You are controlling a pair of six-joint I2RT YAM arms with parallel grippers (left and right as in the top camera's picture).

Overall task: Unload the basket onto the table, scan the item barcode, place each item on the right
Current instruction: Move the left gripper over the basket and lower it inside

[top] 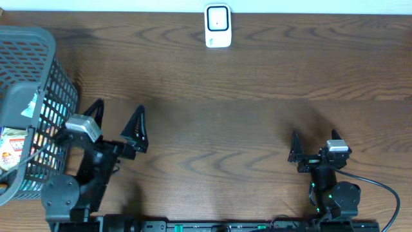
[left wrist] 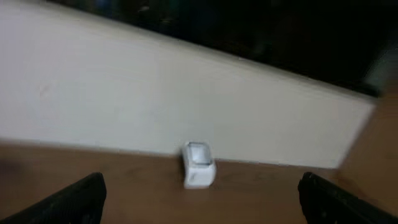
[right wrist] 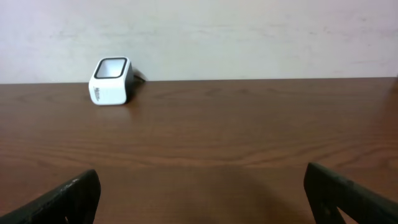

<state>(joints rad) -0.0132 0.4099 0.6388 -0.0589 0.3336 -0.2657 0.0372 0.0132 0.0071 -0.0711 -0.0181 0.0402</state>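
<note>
Scanner (top: 217, 27) in all views, basket (top: 59, 87) only overhead, left hand (top: 119, 107), right hand (top: 314, 136) apart

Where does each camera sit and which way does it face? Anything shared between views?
Overhead: above the table, looking straight down. It sees the scanner at the far edge, the basket at left, and both arms, with the left gripper and right gripper open.
Left wrist: on the left arm, high and tilted, facing the wall. Its own fingers show at the bottom corners.
Right wrist: on the right arm, low and level, facing the same wall. Its own fingers show at the bottom corners.
Shared: all three show the scanner.
</note>
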